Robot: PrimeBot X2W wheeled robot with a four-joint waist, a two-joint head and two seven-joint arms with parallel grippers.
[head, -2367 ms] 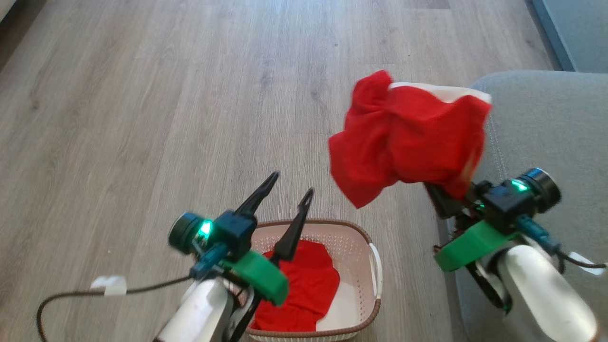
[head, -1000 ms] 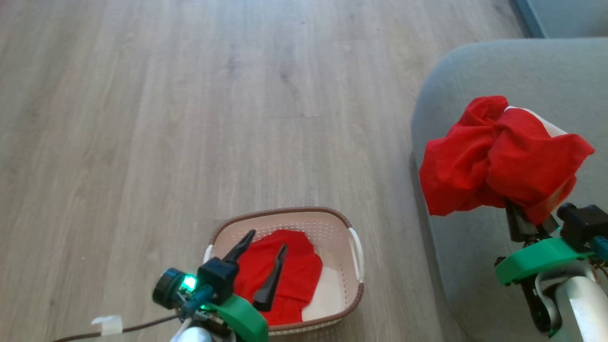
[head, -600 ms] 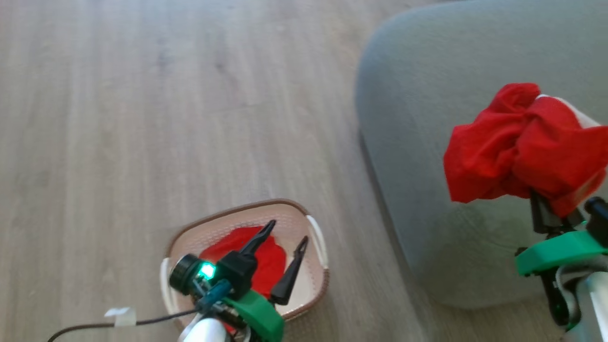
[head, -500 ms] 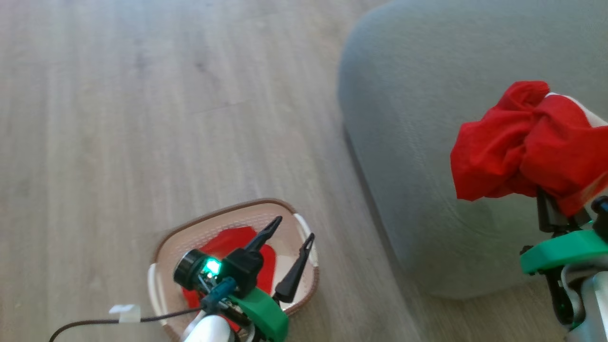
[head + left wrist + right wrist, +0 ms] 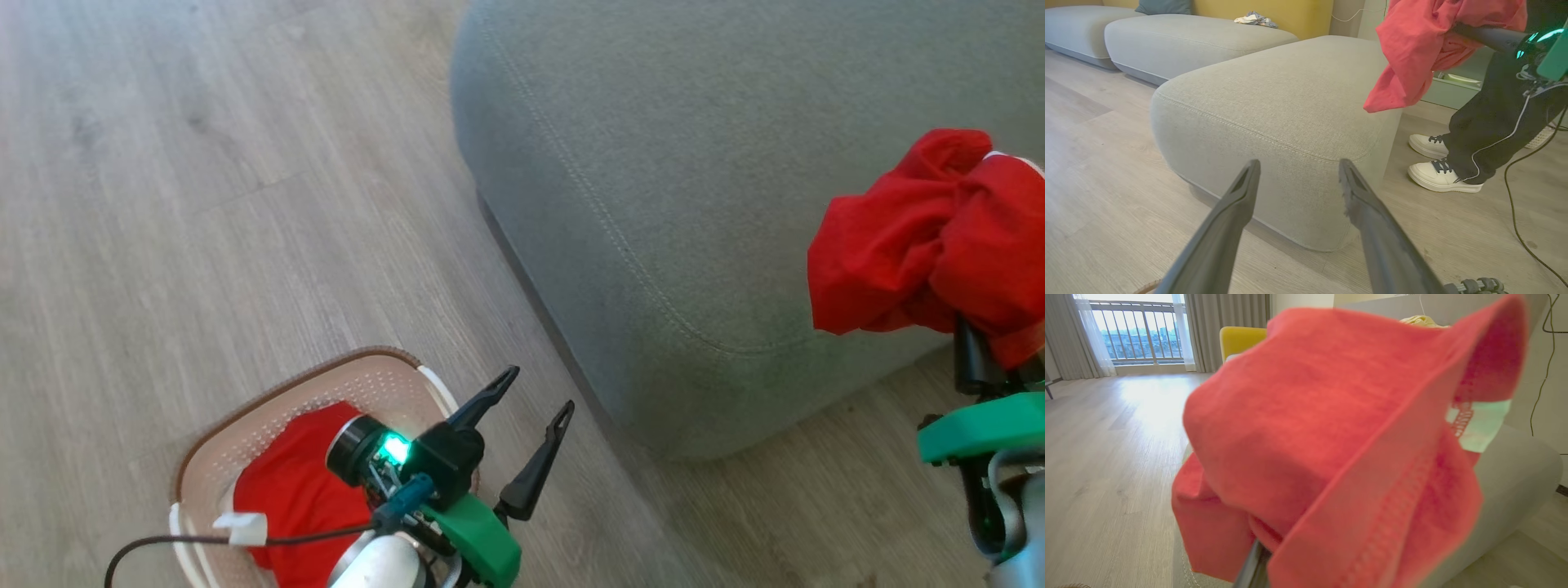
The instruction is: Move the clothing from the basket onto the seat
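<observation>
L gripper (image 5: 539,389), nearest the robot: jaws spread wide, nothing betw. them. Its fingers hang over the wood floor (image 5: 204,204) in the gap betw. the basket (image 5: 269,416) and the seat (image 5: 694,163), tips aimed at the seat's rounded corner w/ the stitched seam.

Basket sits on the floor to the left of the seat, near its corner but apart from it. One red garment (image 5: 286,506) lies inside, partly hidden by the L wrist. A dark cable w/ a white tape tab (image 5: 241,529) runs across the basket's near side.

R gripper (image 5: 970,355), by the seat's right-hand end: fingers pinched narrow on the 2nd red garment (image 5: 922,237), tips buried in the cloth. Garment is bunched and lifted, draping over the fingers, above the seat's right-hand part; a bit of white trim shows at its top edge. Can't tell if its low corner touches the cushion.

Beyond the seat's far end, in L wrist view: a person's dark trouser legs (image 5: 1494,122) and white shoes (image 5: 1443,179) on the floor. Further back, more grey cushions (image 5: 1188,41).
</observation>
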